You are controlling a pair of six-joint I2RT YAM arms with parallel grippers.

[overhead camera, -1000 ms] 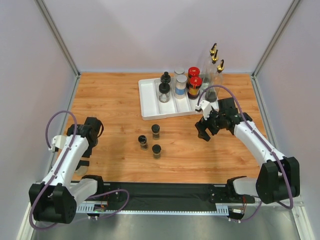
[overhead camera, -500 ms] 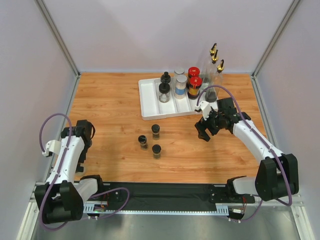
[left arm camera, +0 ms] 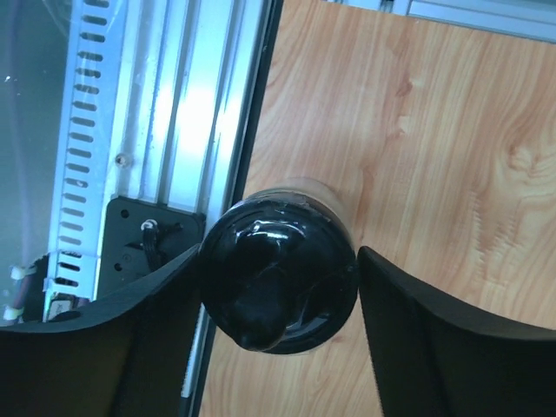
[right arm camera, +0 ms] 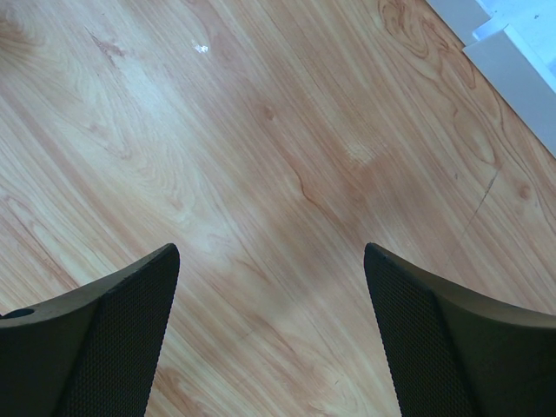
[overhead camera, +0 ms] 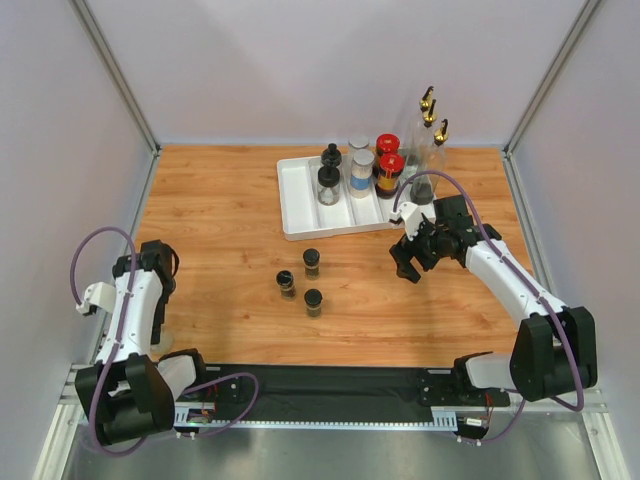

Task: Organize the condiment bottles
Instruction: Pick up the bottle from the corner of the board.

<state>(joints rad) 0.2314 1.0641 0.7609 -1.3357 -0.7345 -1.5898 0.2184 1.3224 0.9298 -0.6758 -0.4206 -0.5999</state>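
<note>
Wood tabletop [left arm camera: 434, 130], black-lidded jar [left arm camera: 280, 276] inside left pincer [left arm camera: 280, 254]

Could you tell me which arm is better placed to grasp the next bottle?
Left. The left gripper straddles a black-lidded jar at the table's near-left edge; the right gripper hangs open over bare wood, holding nothing.

Bare wood [right arm camera: 278, 156] beneath right claw [right arm camera: 269, 252], three small jars [overhead camera: 311, 262] well to its left.
</note>
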